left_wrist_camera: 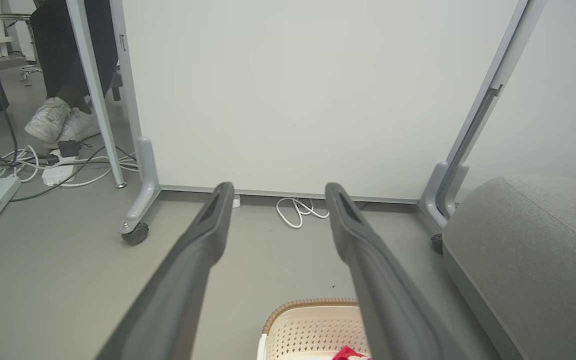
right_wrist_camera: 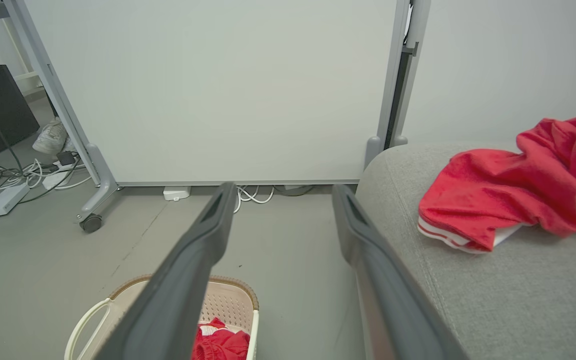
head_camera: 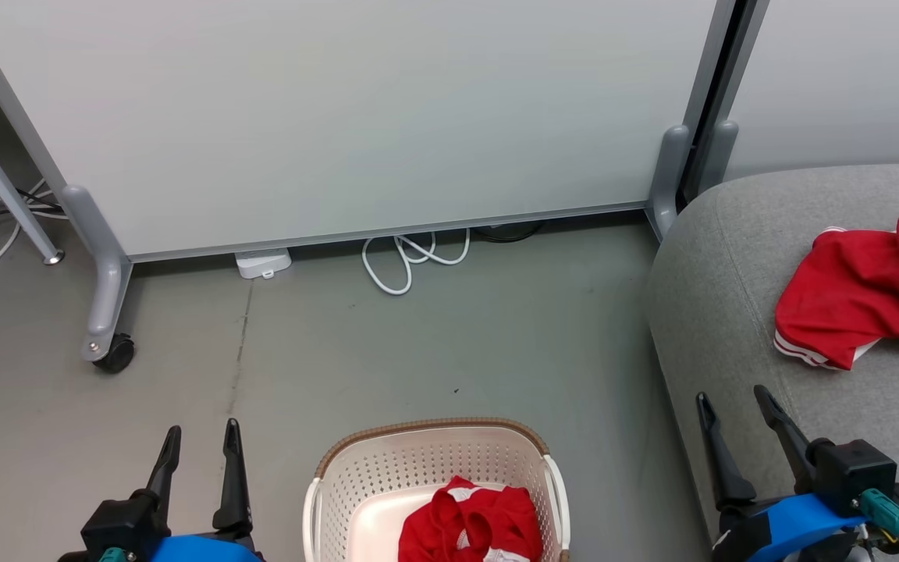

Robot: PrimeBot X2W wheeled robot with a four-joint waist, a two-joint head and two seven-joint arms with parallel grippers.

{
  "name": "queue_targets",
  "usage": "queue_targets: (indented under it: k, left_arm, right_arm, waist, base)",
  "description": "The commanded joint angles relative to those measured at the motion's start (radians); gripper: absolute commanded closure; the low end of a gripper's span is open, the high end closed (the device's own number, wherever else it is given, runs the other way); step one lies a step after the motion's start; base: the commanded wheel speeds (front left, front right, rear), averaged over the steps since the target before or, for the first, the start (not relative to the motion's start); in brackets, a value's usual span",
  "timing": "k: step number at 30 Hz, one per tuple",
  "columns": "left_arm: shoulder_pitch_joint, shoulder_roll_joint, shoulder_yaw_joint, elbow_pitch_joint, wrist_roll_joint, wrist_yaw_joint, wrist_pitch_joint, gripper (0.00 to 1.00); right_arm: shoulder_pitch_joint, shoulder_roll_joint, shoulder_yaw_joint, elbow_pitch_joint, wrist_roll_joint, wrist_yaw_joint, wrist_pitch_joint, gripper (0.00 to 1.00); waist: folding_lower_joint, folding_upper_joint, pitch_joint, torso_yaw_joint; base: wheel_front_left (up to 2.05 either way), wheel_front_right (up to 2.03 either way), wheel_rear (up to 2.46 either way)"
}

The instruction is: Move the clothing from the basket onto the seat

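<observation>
In the head view, the left gripper (head_camera: 203,427) is seen at the near left and the right gripper (head_camera: 732,393) at the near right. The two fingers of each are spread wide and nothing is held between them. The basket (head_camera: 426,426) stands on the floor between the grippers. One red garment (head_camera: 469,523) lies crumpled in its near right part, nearer to the robot than both pairs of fingertips. A second red garment (head_camera: 859,285) is already laid on the seat (head_camera: 723,265), at the far right.

In the left wrist view, the open left gripper (left_wrist_camera: 279,186) is pointed at the far panel. The basket (left_wrist_camera: 308,330) is found low and to the right of it, and a small red piece (left_wrist_camera: 350,354) is seen beside the right finger.

In the right wrist view, the open right gripper (right_wrist_camera: 284,187) is also empty. The basket (right_wrist_camera: 228,300) and its garment (right_wrist_camera: 220,345) lie low and to the left, while the seat (right_wrist_camera: 468,300) lies directly to the right.

The heap is bunched, so no clear long axis can be told. Both arms seem about equally near to it. It is judged that a gripper must be brought back, inward and down, and that the right arm has the shorter way to the seat.
</observation>
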Motion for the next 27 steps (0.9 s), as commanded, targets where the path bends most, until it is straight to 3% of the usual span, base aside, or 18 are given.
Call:
queue_targets:
  k: [1,8,16,27]
  left_arm:
    - [-0.007,0.000,0.004,0.001,0.007,-0.004,-0.005,0.00]
    - [-0.028,0.000,-0.006,0.012,0.016,-0.006,-0.005,0.00]
    - [-0.104,0.013,-0.050,0.078,0.016,-0.011,-0.005,0.00]
    - [-0.307,0.073,-0.231,0.268,-0.023,-0.011,-0.003,0.00]
  right_arm:
    - [0.002,0.001,0.006,0.001,0.006,0.000,0.001,0.00]
    - [-0.021,0.001,0.022,-0.011,0.008,0.000,-0.008,0.00]
    - [-0.071,0.001,0.049,-0.030,0.011,0.000,-0.032,0.00]
    - [-0.180,0.001,0.099,-0.047,0.024,0.000,-0.081,0.00]
  waist:
    - [0.0000,0.0000,0.002,-0.002]
    - [0.0000,0.0000,0.041,-0.020]
    - [0.0000,0.0000,0.156,-0.070]
    - [0.0000,0.0000,0.398,-0.166]
  base:
    - [0.00,0.00,0.00]
    - [0.00,0.00,0.00]
    - [0.00,0.00,0.00]
    - [0.00,0.00,0.00]
